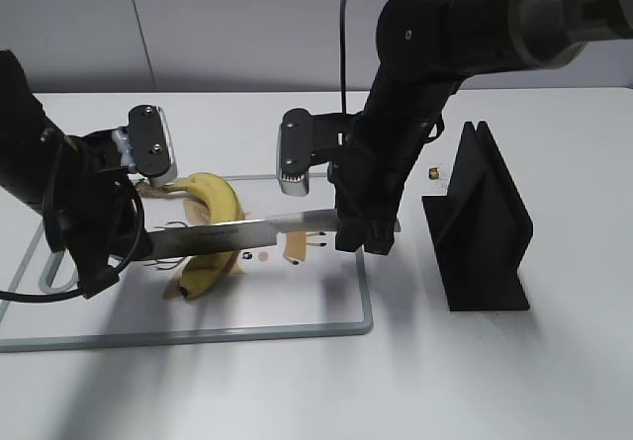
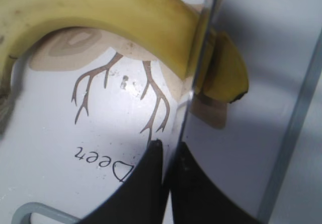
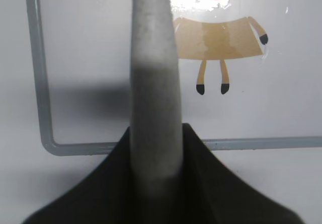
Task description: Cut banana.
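Note:
The yellow banana (image 1: 211,206) lies on a white cutting board (image 1: 367,307) with a grey rim. A long knife (image 1: 252,231) lies across it, its blade sunk into the banana near the black-tipped end. My right gripper (image 1: 358,230) is shut on the knife's grey handle (image 3: 153,73), and its fingertips (image 3: 157,129) flank the handle. My left gripper (image 1: 136,247) is at the blade's far end. In the left wrist view its fingers (image 2: 168,151) are shut on the thin blade (image 2: 195,78), which runs up into the banana (image 2: 126,17). The end piece (image 2: 226,73) sits right of the blade.
A black knife stand (image 1: 482,224) stands right of the board. A small brass object (image 1: 433,173) lies behind it. The board carries a printed deer picture (image 2: 115,78) and a cartoon figure (image 3: 221,38). Its grey rim (image 3: 43,83) shows in the right wrist view too.

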You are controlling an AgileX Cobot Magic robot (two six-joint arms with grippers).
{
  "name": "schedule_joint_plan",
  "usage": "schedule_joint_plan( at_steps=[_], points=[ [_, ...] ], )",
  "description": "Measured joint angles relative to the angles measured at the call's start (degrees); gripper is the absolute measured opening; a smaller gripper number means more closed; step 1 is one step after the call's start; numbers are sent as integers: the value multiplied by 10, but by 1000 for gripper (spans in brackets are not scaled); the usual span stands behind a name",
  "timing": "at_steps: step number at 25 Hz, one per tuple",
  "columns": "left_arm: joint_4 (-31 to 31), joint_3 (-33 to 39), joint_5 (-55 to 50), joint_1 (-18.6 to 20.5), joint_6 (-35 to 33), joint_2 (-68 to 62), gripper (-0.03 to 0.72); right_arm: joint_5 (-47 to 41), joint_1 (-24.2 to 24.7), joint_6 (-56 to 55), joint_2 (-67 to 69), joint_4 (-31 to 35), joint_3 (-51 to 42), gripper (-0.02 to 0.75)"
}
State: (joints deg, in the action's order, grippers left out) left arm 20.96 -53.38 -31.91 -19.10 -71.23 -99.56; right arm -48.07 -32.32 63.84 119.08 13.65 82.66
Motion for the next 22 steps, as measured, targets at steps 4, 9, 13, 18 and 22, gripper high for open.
schedule_joint_plan(
  at_steps=[4,9,13,18,22],
  points=[
    [0,0,3,0,0,-1,11,3,0,0,0,-1,0,166],
    [-4,0,25,0,-2,-20,11,19,0,0,15,-8,0,166],
    [-6,-2,54,0,-4,-62,16,35,0,-2,53,-12,2,166],
    [-6,-11,51,0,-6,-79,22,29,1,-6,70,-11,8,170],
    [-5,-12,47,0,-6,-77,22,26,1,-7,69,-8,8,170]
  ],
)
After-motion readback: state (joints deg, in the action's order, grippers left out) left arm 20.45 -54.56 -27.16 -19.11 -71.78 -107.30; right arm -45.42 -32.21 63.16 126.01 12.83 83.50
